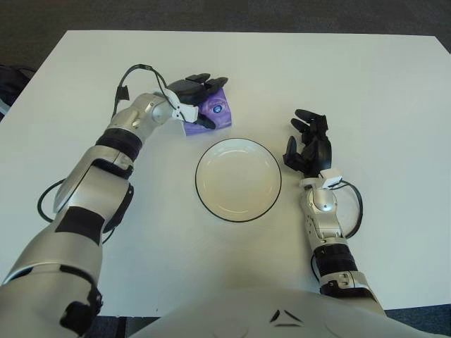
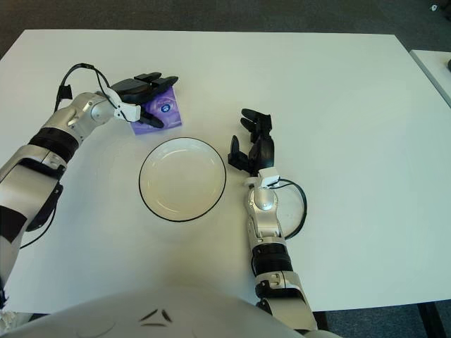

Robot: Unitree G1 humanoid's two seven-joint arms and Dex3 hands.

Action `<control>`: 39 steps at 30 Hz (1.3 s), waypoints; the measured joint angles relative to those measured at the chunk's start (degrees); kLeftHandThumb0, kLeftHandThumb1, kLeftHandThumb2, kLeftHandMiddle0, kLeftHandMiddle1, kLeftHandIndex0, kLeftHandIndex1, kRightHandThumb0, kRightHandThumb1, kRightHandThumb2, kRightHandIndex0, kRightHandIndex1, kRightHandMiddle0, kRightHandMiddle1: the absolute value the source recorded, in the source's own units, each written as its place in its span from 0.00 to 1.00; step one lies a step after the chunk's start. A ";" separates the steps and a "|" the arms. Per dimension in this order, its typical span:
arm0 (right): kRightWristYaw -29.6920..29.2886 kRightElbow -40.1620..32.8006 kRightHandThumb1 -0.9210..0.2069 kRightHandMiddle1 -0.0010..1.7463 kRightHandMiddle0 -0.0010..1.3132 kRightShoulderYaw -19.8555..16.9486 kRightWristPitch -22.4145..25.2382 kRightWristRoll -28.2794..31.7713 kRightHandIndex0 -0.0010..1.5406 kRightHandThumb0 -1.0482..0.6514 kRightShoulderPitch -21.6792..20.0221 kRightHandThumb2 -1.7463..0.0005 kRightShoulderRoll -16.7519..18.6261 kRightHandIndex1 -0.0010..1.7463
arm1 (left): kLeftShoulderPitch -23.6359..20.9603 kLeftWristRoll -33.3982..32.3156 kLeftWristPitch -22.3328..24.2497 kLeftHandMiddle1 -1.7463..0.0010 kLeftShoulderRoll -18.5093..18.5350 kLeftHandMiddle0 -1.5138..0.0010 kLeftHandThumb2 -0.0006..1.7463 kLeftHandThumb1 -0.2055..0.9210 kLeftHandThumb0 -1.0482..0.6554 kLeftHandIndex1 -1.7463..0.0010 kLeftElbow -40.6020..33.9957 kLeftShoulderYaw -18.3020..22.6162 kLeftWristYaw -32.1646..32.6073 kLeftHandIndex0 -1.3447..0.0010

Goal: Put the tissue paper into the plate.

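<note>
Fingers of my left hand (image 1: 197, 95) pinch the purple tissue pack (image 1: 213, 113) at upper left, above the plate (image 1: 238, 179); my right hand (image 1: 309, 144) hangs spread beside it.

Both eyes sit up on the robot's head, looking forward and down at the white worktop (image 1: 366, 84) from close range, sharing nearly all of it, just shifted sideways.

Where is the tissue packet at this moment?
The purple tissue packet is on the white table, left of centre, just behind the plate, with the left hand closing around it.
</note>
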 measured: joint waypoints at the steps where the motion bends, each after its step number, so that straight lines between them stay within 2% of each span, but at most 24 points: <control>1: -0.01 0.00 0.30 0.68 0.05 0.00 0.00 0.00 0.26 0.47 0.00 0.42 0.01 0.54 | -0.20 0.04 0.17 1.00 -0.02 1.00 0.02 0.99 0.00 1.00 0.18 -0.27 0.00 1.00; 16: -0.05 0.03 0.30 0.68 0.05 -0.05 -0.01 -0.02 0.27 0.46 0.00 0.42 0.08 0.54 | -2.44 0.52 1.81 1.00 0.22 1.00 0.01 0.98 0.00 1.00 1.02 -3.56 -1.50 1.00; 23: 0.00 0.03 0.30 0.68 0.05 -0.04 -0.02 -0.02 0.27 0.46 -0.10 0.42 0.12 0.55 | -5.10 1.62 4.40 1.00 0.61 1.00 0.00 0.95 0.02 1.00 0.51 -5.21 -7.50 1.00; 28: 0.04 0.09 0.30 0.68 0.06 -0.06 -0.03 -0.03 0.27 0.47 -0.14 0.42 0.12 0.55 | -6.75 2.07 7.08 1.00 0.67 1.00 0.00 0.91 0.09 1.00 0.40 -6.38 -12.41 1.00; 39: 0.08 0.18 0.30 0.68 0.06 -0.06 -0.04 -0.03 0.27 0.47 -0.22 0.41 0.13 0.55 | -9.80 4.00 12.14 1.00 1.42 1.00 0.02 0.95 0.17 1.00 -1.71 -9.15 -23.28 1.00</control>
